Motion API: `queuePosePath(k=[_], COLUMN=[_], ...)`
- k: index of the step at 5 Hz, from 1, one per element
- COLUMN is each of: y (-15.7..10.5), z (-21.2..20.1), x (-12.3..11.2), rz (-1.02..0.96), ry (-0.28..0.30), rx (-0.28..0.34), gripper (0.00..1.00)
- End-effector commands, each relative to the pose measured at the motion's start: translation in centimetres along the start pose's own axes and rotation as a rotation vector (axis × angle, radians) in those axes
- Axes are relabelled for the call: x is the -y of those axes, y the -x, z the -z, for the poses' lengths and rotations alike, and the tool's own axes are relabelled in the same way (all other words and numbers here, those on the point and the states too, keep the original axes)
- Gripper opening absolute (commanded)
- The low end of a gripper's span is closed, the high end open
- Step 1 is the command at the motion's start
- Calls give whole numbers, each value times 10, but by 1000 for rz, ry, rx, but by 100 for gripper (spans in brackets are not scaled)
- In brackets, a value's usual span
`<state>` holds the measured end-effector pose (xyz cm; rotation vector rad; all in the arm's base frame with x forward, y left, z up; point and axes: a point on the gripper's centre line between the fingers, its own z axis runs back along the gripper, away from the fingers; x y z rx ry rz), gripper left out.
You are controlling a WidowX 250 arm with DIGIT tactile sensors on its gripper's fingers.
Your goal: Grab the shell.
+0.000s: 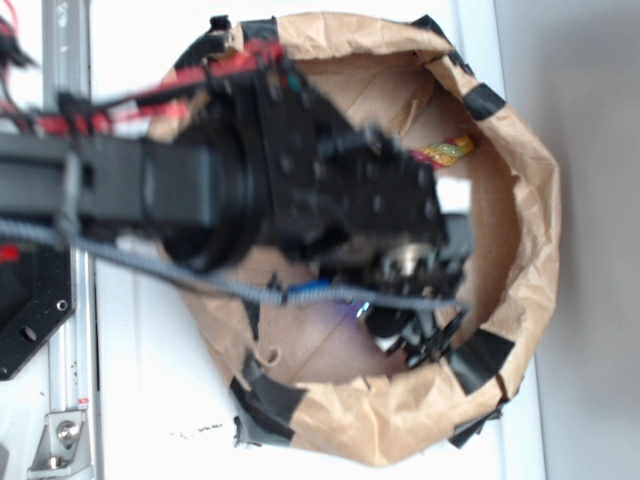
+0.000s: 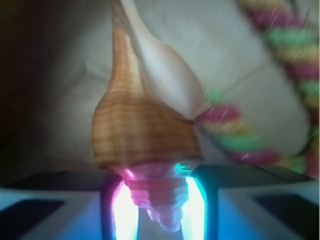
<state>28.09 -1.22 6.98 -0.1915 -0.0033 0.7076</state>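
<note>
Fingers (image 2: 112, 210) flanking shell (image 2: 145, 130), rope (image 2: 240, 135) beside

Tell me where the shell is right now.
In the wrist view the shell fills the centre, its whorled end between the pincer's glowing fingers, with the twisted rope just to its right. The exterior view hides it behind the arm.

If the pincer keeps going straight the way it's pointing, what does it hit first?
Probably nothing new: the shell already sits between the pincer fingers. Beyond it lies the bag floor, with the rope off to the side; depth is unclear.
</note>
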Motion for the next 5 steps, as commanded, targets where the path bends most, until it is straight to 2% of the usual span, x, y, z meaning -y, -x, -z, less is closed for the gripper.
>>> queuePosePath(k=[1,2,3,4,5], y=[-16,-5,-8,-10,-6], z=[-72,-98,-109,-106,-105], x=[-19,-27,-22,-14,-13], rz=[100,353,468,515,530], ry=[10,-143,-174,-137,-130], rx=[64,207,316,329,303], gripper=[0,0,0,0,0])
